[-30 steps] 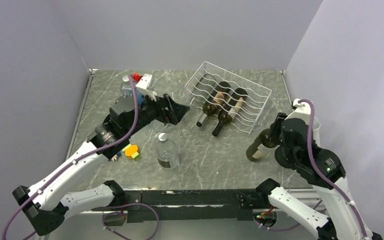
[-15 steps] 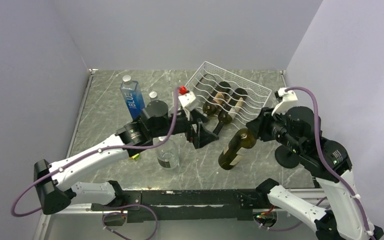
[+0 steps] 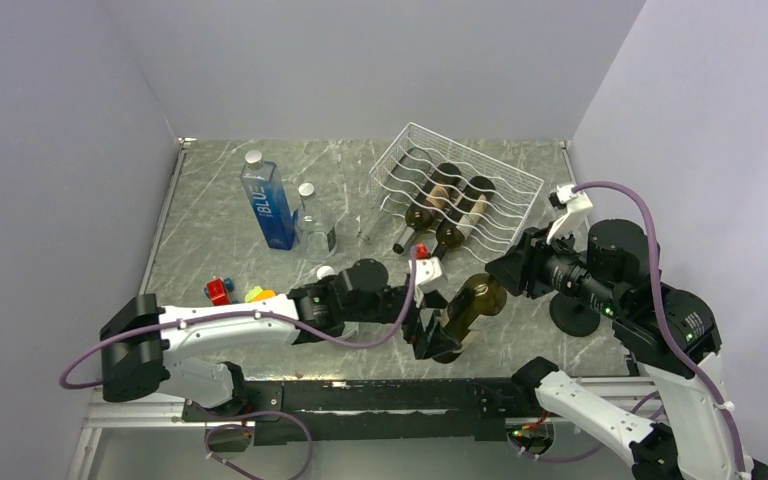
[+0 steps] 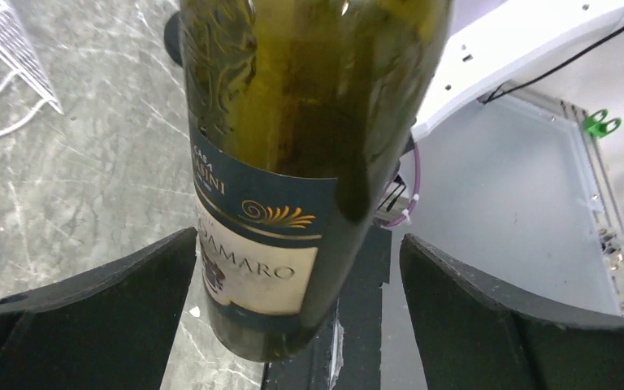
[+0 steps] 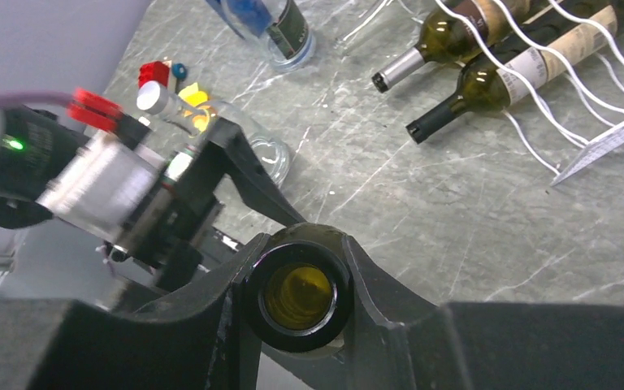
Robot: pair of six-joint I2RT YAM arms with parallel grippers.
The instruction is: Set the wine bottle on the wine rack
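My right gripper (image 5: 296, 294) clamps the wine bottle (image 3: 468, 305) at its neck, base slanting down into my left gripper (image 4: 296, 248), spread wide.

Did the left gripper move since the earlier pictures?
Yes. The left gripper swung away from the wine rack toward the near edge; its open jaws now flank the wine bottle.

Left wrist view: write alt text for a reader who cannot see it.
A dark green wine bottle, its blue and cream label facing the camera, fills the frame, its base between the black fingers of the open left gripper. Behind lie the grey marbled table and, upper left, a corner of the white wine rack.
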